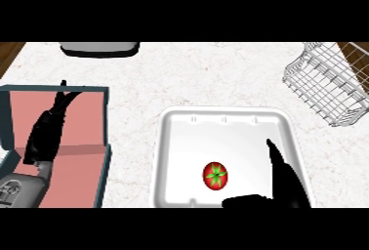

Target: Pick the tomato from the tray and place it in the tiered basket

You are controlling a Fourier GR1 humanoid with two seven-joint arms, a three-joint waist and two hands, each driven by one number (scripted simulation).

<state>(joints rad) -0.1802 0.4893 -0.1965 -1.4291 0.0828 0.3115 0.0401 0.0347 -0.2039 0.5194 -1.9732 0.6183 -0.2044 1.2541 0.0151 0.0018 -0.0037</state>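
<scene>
The right hand [282,188] comes in at the lower right, nearest the viewer, over the white tray [175,146]. Its fingers [276,155] stretch straight up the picture over the tray's right half, and its thumb [245,201] juts out to the left near the tray's lower edge; the hand is spread wide and holds nothing.

The tomato [216,176], red with a green star-shaped stem on top, lies on the tray's floor in the lower middle. It sits just left of the right hand, in the open angle between the straight fingers and the thumb, above the thumb and apart from both.

The tray rests on the pale marbled counter [194,73]. Well away at the upper right, the wire tiered basket [324,83] stands on the counter, tilted in the view, and reaches to the picture's right edge.

At the left, the left hand [52,124] shows above its grey forearm [22,188], fingers relaxed and pointing up, resting over a pink board with a dark teal frame [79,146]. At the top left a grey, rounded object [99,48] lies at the counter's far edge, only partly in view.
</scene>
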